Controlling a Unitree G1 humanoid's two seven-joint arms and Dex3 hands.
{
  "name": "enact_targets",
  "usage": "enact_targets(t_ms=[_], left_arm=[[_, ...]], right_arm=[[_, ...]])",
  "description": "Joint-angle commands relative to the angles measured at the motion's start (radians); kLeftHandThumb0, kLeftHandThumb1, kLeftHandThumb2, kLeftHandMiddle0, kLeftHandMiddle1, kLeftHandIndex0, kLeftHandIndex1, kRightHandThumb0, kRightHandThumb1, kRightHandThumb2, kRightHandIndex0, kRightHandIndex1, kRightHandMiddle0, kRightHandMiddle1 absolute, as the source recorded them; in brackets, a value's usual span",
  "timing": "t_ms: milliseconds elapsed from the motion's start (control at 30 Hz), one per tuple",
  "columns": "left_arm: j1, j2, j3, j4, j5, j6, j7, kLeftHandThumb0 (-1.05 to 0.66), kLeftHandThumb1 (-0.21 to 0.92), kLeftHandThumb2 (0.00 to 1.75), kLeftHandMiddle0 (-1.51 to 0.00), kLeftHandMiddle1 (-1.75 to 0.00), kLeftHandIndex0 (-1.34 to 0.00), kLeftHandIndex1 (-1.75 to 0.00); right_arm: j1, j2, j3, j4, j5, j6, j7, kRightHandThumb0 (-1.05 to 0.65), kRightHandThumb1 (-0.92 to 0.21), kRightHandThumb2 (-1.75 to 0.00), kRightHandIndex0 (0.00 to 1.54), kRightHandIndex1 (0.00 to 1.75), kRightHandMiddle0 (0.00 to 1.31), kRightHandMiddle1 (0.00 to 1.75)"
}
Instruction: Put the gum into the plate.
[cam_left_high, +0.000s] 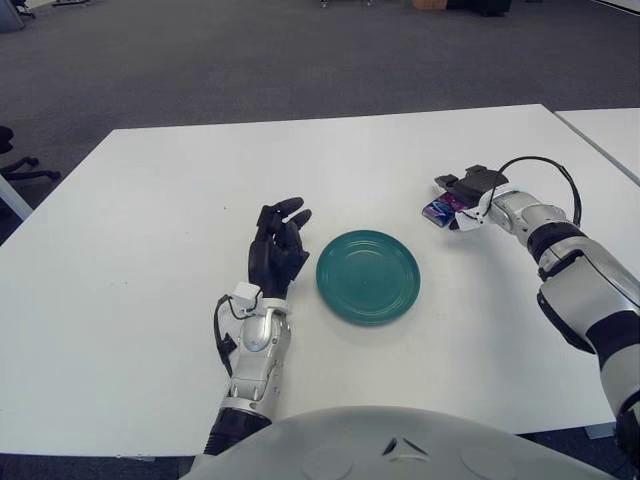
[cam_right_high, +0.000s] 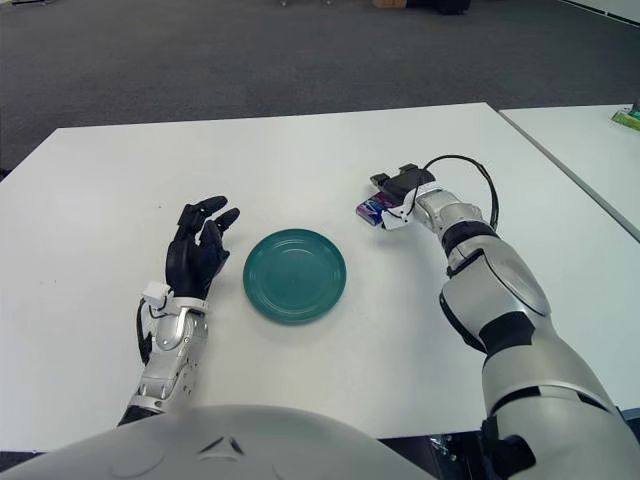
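Note:
A round teal plate (cam_left_high: 368, 276) lies on the white table (cam_left_high: 150, 200), with nothing in it. My right hand (cam_left_high: 458, 197) is to the right of the plate and a little farther back, with its fingers still open around a small purple gum pack (cam_left_high: 439, 211). The pack shows under the hand on the table surface, also in the right eye view (cam_right_high: 374, 208). My left hand (cam_left_high: 280, 240) shows just left of the plate, palm turned sideways, fingers half open and holding nothing.
A second white table (cam_left_high: 610, 130) stands to the right across a narrow gap. A green object (cam_right_high: 628, 118) lies at its far right edge. Grey carpet floor lies beyond the table; an office chair base (cam_left_high: 20, 165) shows at far left.

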Motion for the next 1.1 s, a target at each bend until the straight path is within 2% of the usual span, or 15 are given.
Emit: enact_targets(t_ms=[0, 67, 133, 267, 400, 567, 667, 933, 1067], left_arm=[[0.02, -0.096, -0.015, -0.023, -0.003, 0.005, 0.017, -0.74, 0.92, 0.74, -0.36, -0.81, -0.29, -1.12], [0.024, -0.098, -0.021, -0.027, -0.001, 0.002, 0.02, -0.74, 0.92, 0.74, -0.36, -0.82, -0.3, -1.13], [0.03, -0.1, -0.029, -0.032, 0.005, -0.002, 0.025, -0.74, 0.92, 0.74, -0.36, -0.82, -0.29, -1.13], [0.045, -0.108, -0.049, -0.05, 0.007, -0.017, 0.035, -0.76, 0.92, 0.74, -0.37, -0.82, -0.29, -1.13], [0.066, -0.112, -0.073, -0.072, 0.009, -0.019, 0.05, -0.76, 0.92, 0.74, -0.37, -0.82, -0.27, -1.13], [0.104, -0.108, -0.11, -0.116, 0.01, -0.012, 0.072, -0.75, 0.92, 0.75, -0.37, -0.81, -0.26, -1.14], [0.126, -0.105, -0.132, -0.142, 0.004, -0.008, 0.08, -0.73, 0.92, 0.75, -0.38, -0.81, -0.27, -1.15], [0.168, -0.101, -0.171, -0.183, -0.009, -0.008, 0.096, -0.72, 0.92, 0.75, -0.4, -0.81, -0.29, -1.16], [0.195, -0.099, -0.192, -0.207, -0.007, -0.011, 0.114, -0.72, 0.92, 0.75, -0.4, -0.8, -0.31, -1.17]], right_arm=[[0.08, 0.036, 0.038, 0.021, -0.022, -0.019, 0.018, -0.8, -0.9, -0.01, 0.3, 0.57, 0.0, 0.5], [0.084, 0.035, 0.042, 0.022, -0.022, -0.021, 0.016, -0.75, -0.9, -0.02, 0.35, 0.68, 0.0, 0.68], [0.089, 0.033, 0.046, 0.021, -0.021, -0.025, 0.014, -0.73, -0.9, -0.02, 0.36, 0.75, 0.0, 0.77], [0.114, 0.037, 0.033, 0.026, 0.004, -0.029, 0.071, -0.69, -0.91, -0.03, 0.36, 1.04, 0.0, 1.0], [0.118, 0.025, 0.023, 0.019, 0.031, -0.048, 0.132, -0.66, -0.91, -0.04, 0.3, 1.24, 0.0, 1.04], [0.118, -0.007, 0.006, -0.01, 0.078, -0.105, 0.25, -0.62, -0.91, -0.05, 0.3, 1.39, 0.01, 1.05], [0.12, -0.007, 0.004, -0.013, 0.094, -0.112, 0.295, -0.58, -0.9, -0.06, 0.32, 1.42, 0.04, 1.07], [0.125, 0.032, 0.016, 0.017, 0.094, -0.073, 0.316, -0.54, -0.86, -0.11, 0.37, 1.35, 0.07, 1.06], [0.135, 0.014, 0.021, 0.008, 0.093, -0.104, 0.319, -0.54, -0.69, -0.43, 0.38, 1.35, 0.08, 1.06]])
